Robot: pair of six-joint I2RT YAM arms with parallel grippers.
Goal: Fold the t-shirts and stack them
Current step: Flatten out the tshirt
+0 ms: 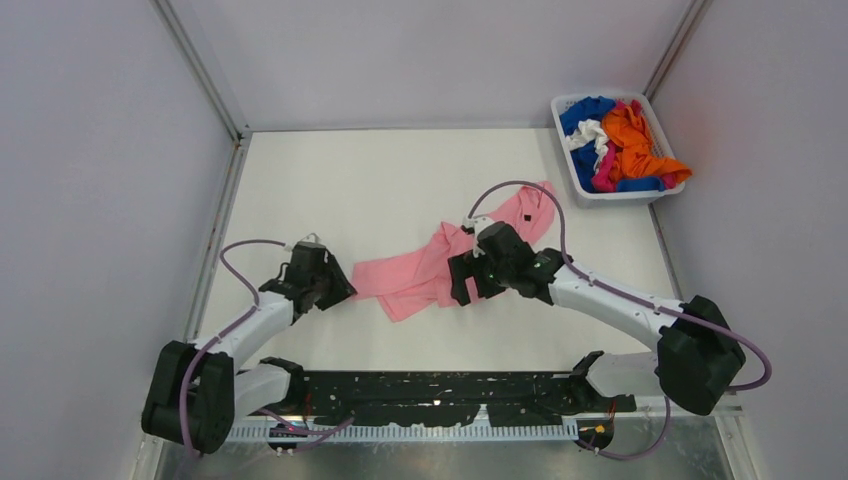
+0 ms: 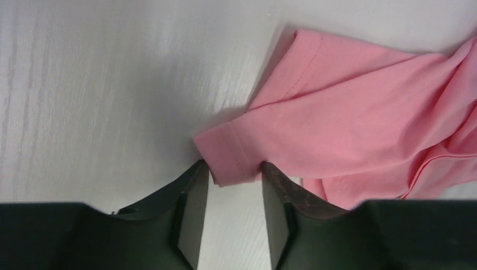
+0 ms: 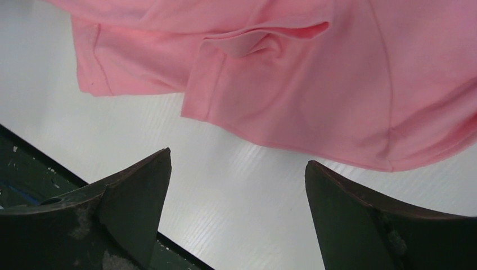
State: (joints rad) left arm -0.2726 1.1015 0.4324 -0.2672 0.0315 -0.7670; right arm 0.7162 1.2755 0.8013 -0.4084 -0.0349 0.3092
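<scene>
The tool sits at 6 o'clock, jaws parted, with a hemmed sleeve end of the pink shirt between its tips. The rest spreads toward 2 o'clock over the white tabletop.

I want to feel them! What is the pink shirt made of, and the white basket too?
The pink shirt looks like soft knit cloth, maybe cotton, with a matte finish: it droops into folds and has stitched hems. The white basket looks like hard, smooth plastic, going by its stiff, straight rim, though it is too small to be sure.
</scene>
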